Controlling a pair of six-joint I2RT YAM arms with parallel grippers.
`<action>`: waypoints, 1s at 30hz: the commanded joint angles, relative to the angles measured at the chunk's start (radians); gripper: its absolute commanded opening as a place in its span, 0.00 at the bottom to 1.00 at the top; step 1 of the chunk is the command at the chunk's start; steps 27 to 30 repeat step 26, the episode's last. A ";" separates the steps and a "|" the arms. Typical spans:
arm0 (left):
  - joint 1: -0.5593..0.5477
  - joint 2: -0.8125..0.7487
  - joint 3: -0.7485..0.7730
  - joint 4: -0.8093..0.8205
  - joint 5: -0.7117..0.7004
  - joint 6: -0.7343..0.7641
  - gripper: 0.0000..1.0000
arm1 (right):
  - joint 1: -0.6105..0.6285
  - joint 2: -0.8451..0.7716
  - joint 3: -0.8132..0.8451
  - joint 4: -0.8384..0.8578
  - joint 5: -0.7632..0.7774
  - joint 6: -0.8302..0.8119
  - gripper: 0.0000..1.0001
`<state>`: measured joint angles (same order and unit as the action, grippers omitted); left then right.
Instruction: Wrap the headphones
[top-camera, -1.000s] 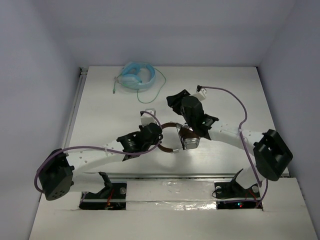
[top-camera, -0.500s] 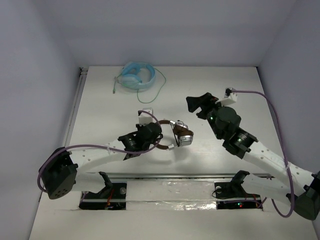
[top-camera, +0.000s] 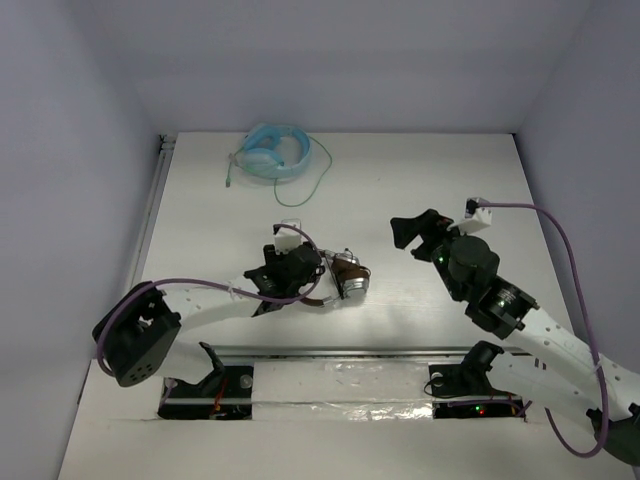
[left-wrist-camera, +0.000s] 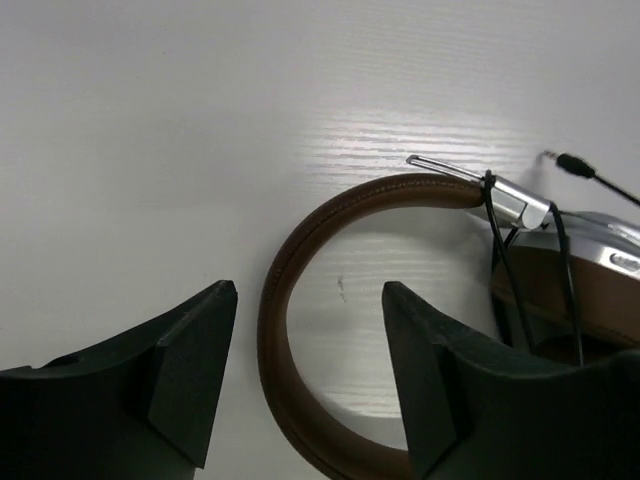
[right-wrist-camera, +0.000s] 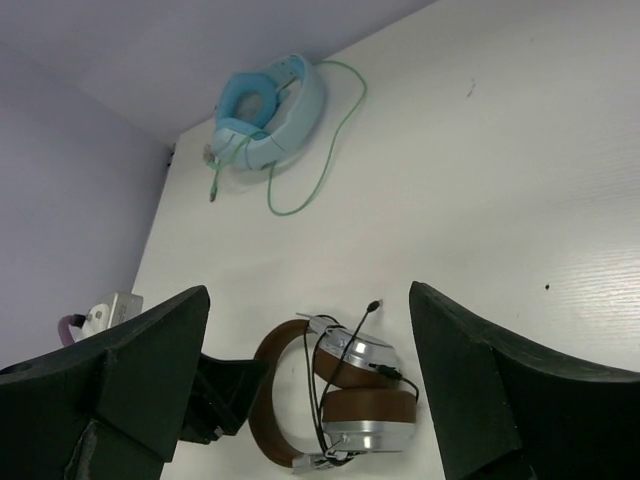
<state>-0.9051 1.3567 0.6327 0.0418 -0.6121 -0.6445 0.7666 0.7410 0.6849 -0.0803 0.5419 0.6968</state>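
While my left gripper (left-wrist-camera: 308, 295) hangs low with its fingers spread and nothing between them but air, the near arc of the headband (left-wrist-camera: 300, 250) runs through that gap, closer to one finger and, as far as I can tell, touching neither. The headphones (top-camera: 338, 279) lie flat on the table (top-camera: 200, 220), just past that gripper, cups (right-wrist-camera: 365, 435) folded in side by side. The cable (left-wrist-camera: 498, 240) crosses the cups in a few loops, and its plug (left-wrist-camera: 572, 163) pokes free beyond them. I judge the set light enough to skid if nudged. The padded band looks stiff and springy with a grippy skin, so that is where I would pin it. The silver cups look slick and I would not pinch them. The cable is thin and limp, likely to slip off or snag, so I would take it close to the plug. To the right of the headphones and well apart, my right gripper (top-camera: 405, 232) is raised, spread wide and empty. Farthest off, well beyond the headphones, sit the blue headphones (top-camera: 272, 152) with their green lead.
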 joint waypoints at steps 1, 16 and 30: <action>0.000 -0.049 0.034 0.021 -0.049 0.009 0.60 | -0.003 -0.011 0.027 -0.027 0.013 -0.036 0.87; 0.000 -0.701 0.188 -0.103 -0.018 0.138 0.87 | -0.003 -0.264 0.192 -0.176 0.039 -0.103 0.00; 0.000 -0.889 0.150 -0.094 -0.009 0.165 0.93 | -0.003 -0.287 0.191 -0.168 0.148 -0.073 1.00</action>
